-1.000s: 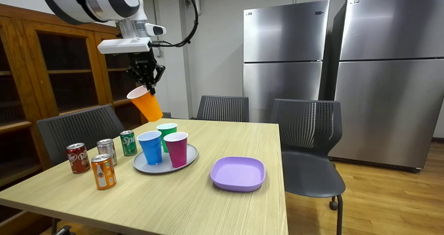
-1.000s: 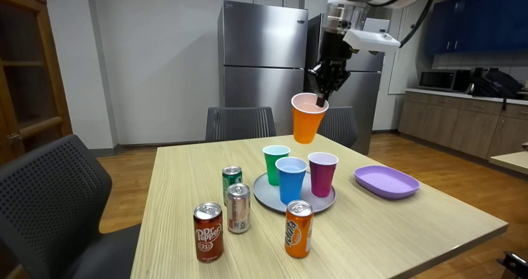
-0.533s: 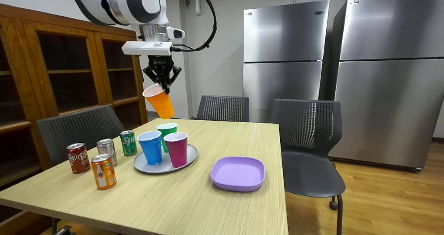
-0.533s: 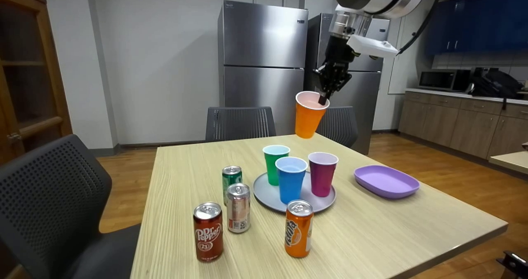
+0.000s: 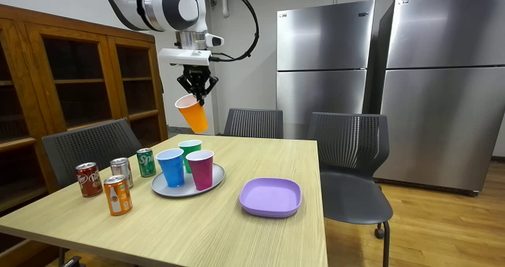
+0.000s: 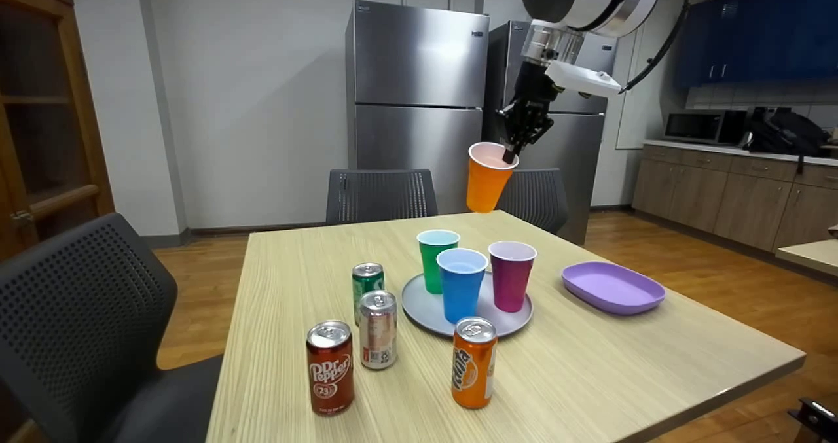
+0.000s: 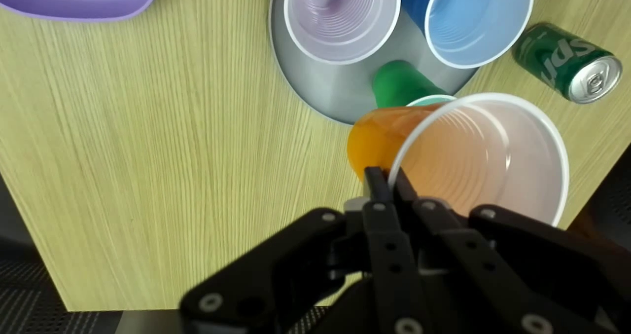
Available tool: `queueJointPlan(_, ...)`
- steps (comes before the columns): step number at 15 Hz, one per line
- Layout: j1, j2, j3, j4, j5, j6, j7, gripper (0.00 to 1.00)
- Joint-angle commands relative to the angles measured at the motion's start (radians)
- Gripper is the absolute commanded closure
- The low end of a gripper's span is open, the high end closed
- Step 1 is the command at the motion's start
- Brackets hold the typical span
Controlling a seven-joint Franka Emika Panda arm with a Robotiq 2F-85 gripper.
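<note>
My gripper [image 7: 391, 180] is shut on the rim of an orange cup [image 7: 372, 144], one finger inside the cup and one outside. In both exterior views the cup [image 5: 194, 117] hangs tilted above the table's far part, its white-edged mouth tipped sideways. Below it a round grey plate [image 6: 419, 309] carries three upright cups: green [image 6: 432, 263], blue [image 6: 462, 289] and magenta [image 6: 510, 279]. From the wrist, the orange cup partly covers the green cup [image 7: 402, 85]. The held cup touches none of them in the exterior views.
Several cans stand beside the plate: Sprite [image 5: 146, 163], a silver can [image 6: 378, 330], Dr Pepper [image 6: 330, 371] and orange Fanta [image 6: 474, 364]. A purple dish [image 5: 270, 198] lies at the table's other side. Dark chairs [image 5: 254, 124] surround the table [image 5: 221, 227]; fridges [image 5: 321, 62] stand behind.
Arm, gripper and orange cup have moved together to the right in an exterior view, away from above the cans' side. Plate, other cups, cans and dish have stayed put.
</note>
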Motion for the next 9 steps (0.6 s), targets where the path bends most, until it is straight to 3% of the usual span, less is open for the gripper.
queueJointPlan(1, -0.030, 0.103, 0.022, 0.127, 0.034, -0.088, -0.037, 0.99)
queueJointPlan(9, -0.068, 0.264, 0.035, 0.301, 0.030, -0.173, -0.025, 0.99)
